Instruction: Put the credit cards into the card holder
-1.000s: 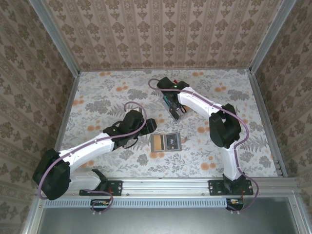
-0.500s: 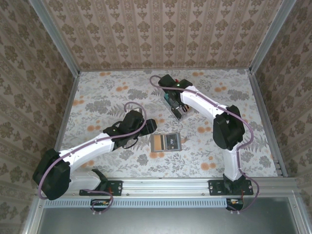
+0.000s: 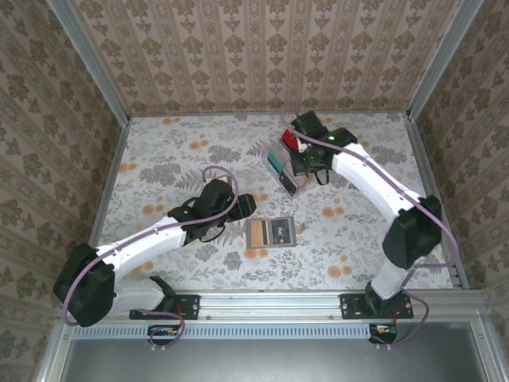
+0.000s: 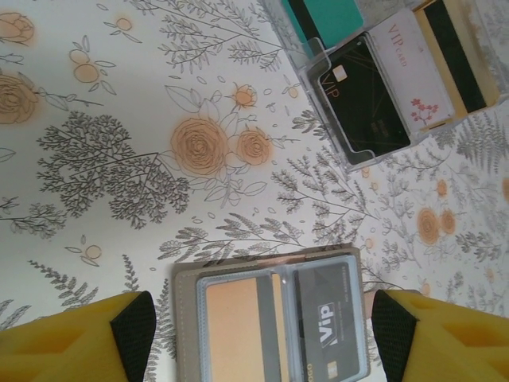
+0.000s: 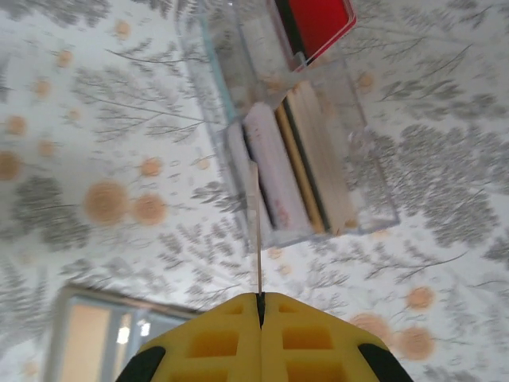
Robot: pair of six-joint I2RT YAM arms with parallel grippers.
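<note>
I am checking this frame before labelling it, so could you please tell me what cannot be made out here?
1. Held card, right wrist view: edge-on in the shut right gripper, so its face and colour are hidden.
2. Card holder, left wrist view: its lower part is cut off by the bottom edge.
3. Cards in the clear rack, top view: too small to read.

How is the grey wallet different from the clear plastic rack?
The wallet is grey and opaque; the rack is see-through. The wallet lies open and flat, with a beige card and a black card side by side in its pockets; the rack holds several cards leaning one behind another. Both hold cards, including a black VIP one.
</note>
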